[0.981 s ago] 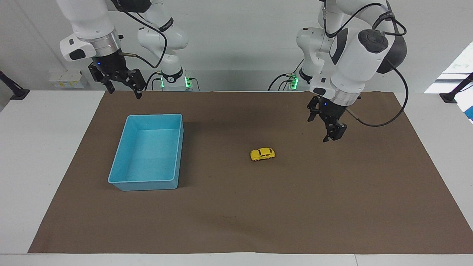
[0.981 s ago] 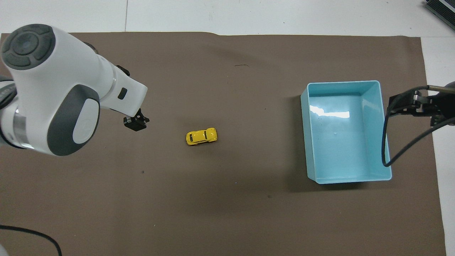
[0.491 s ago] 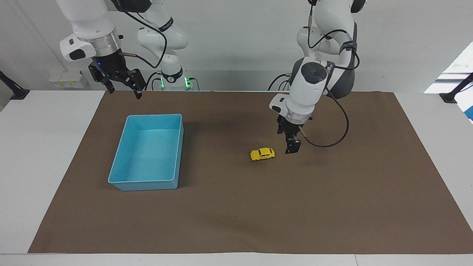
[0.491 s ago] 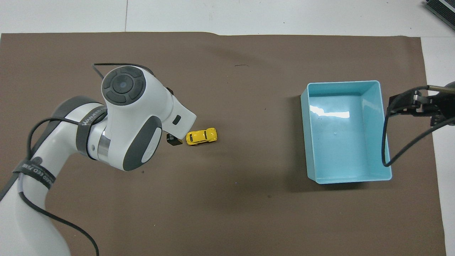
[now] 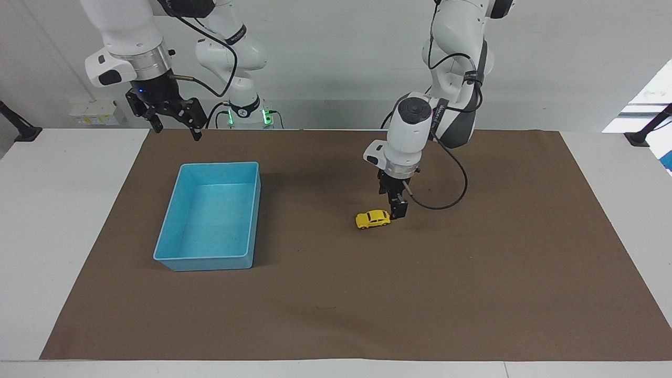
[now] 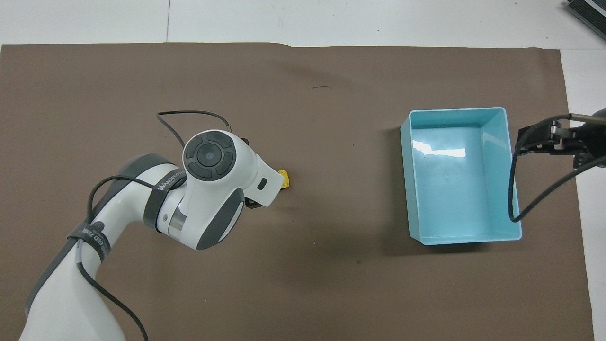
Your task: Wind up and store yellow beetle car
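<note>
The yellow beetle car (image 5: 373, 219) stands on the brown mat near the middle of the table. In the overhead view only one yellow end of it (image 6: 284, 179) shows past my left wrist. My left gripper (image 5: 398, 211) hangs low, close beside the car's end that is toward the left arm's end of the table; I cannot tell whether it touches. In the overhead view only a dark bit of the left gripper (image 6: 252, 204) shows. The blue bin (image 5: 219, 165) is empty. My right gripper (image 5: 176, 127) waits open, raised over the mat's edge beside the bin.
The brown mat (image 5: 472, 289) covers most of the white table and also shows in the overhead view (image 6: 284, 284). The blue bin (image 6: 454, 110) stands toward the right arm's end. The right gripper (image 6: 549, 139) and its cable hang by the bin's wall.
My left arm has swung in toward the middle and come down, bringing its gripper right beside the car. The car, the bin and the right arm have not moved.
</note>
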{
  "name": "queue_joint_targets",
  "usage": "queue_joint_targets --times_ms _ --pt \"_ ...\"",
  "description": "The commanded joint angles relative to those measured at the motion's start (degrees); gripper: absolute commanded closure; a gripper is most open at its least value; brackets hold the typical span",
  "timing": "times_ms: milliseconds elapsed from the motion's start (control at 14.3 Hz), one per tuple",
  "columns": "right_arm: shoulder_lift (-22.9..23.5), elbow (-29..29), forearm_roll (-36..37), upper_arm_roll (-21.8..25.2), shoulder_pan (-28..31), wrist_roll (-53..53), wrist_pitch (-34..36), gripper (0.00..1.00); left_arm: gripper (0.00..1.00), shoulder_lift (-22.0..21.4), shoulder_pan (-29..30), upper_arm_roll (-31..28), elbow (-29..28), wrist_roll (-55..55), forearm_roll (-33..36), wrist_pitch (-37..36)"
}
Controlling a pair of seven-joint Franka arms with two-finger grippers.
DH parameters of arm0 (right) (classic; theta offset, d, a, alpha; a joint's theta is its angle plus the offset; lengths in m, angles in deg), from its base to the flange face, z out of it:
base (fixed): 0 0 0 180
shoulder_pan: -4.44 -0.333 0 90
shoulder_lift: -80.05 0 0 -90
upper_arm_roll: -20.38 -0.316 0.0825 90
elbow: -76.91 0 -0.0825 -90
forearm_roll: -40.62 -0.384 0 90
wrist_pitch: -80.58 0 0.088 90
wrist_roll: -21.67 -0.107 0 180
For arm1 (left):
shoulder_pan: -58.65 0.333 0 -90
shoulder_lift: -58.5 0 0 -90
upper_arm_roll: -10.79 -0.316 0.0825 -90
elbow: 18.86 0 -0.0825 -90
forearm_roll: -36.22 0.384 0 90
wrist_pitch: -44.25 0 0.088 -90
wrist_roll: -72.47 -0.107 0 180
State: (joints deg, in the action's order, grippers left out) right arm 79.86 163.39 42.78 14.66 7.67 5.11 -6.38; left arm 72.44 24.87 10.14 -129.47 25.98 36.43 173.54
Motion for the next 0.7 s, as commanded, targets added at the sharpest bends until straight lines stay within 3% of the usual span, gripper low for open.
queue_joint_targets --times_ms 0,350,631 --pt "-0.5 0.5 -1.8 -0.3 0.9 1.1 0.0 0.0 0.0 0.2 -2.2 -1.3 -1.6 3.7 2.6 2.9" --pt "-0.5 0.6 -1.8 -0.3 0.9 1.1 0.0 0.0 0.0 5.7 -5.9 -1.3 -1.8 12.8 8.1 8.1" --pt "-0.5 0.5 -1.8 -0.3 0.9 1.1 0.0 0.0 0.0 6.2 -5.9 -1.4 -1.9 12.8 8.5 7.8"
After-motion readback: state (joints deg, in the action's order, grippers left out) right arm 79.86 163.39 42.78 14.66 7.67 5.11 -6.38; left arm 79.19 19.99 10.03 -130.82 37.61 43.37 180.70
